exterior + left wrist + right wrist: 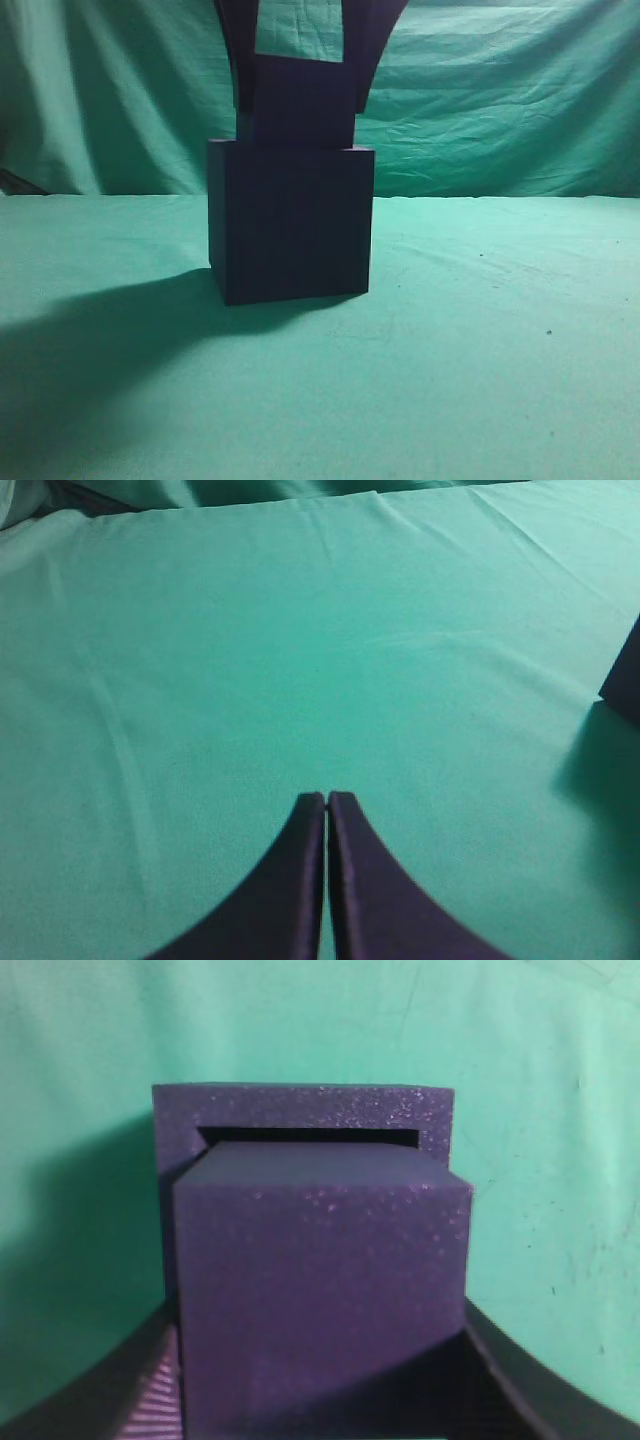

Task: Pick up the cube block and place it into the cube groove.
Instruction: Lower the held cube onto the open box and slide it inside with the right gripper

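Note:
The cube groove [290, 225] is a large near-black box standing on the green cloth at centre. The small dark purple cube block [303, 100] sits at its top, its lower end at the box's opening. My right gripper [303, 95] comes down from above and is shut on the cube block, one finger on each side. In the right wrist view the cube block [320, 1290] fills the space between the fingers, and the groove's rim and slot [300, 1110] show just beyond it. My left gripper [327, 798] is shut and empty over bare cloth.
Green cloth covers the table [480, 350] and hangs as a backdrop behind. A dark corner of the box [625, 680] shows at the right edge of the left wrist view.

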### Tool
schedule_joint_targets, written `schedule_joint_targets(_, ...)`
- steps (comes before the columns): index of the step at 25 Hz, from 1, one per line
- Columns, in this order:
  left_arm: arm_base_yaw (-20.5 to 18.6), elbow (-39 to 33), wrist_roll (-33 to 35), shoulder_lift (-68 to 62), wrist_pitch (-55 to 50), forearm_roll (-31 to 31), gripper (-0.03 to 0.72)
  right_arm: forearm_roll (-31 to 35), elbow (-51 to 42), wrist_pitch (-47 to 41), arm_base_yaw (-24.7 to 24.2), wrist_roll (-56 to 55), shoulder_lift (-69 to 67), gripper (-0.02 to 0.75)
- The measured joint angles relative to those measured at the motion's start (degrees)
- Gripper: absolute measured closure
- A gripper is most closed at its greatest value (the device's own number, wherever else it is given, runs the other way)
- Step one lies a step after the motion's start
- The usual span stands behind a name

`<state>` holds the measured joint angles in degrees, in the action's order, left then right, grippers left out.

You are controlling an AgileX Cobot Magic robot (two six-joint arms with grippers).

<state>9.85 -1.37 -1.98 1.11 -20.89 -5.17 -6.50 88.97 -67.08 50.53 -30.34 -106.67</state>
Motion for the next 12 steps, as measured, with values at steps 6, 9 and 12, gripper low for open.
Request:
schedule_joint_targets(6,0.0,0.0,0.0,0.0,0.0,0.0,0.688,-0.32,0.0,0.11,0.0,0.0,-0.26,0.3)
schedule_joint_targets(9,0.0,0.0,0.0,0.0,0.0,0.0,0.688,-0.4,0.0,0.11,0.0,0.53,-1.09,0.3)
schedule_joint_targets(12,0.0,0.0,0.0,0.0,0.0,0.0,0.688,-0.4,0.0,0.33,0.0,1.44,-1.95,0.3)
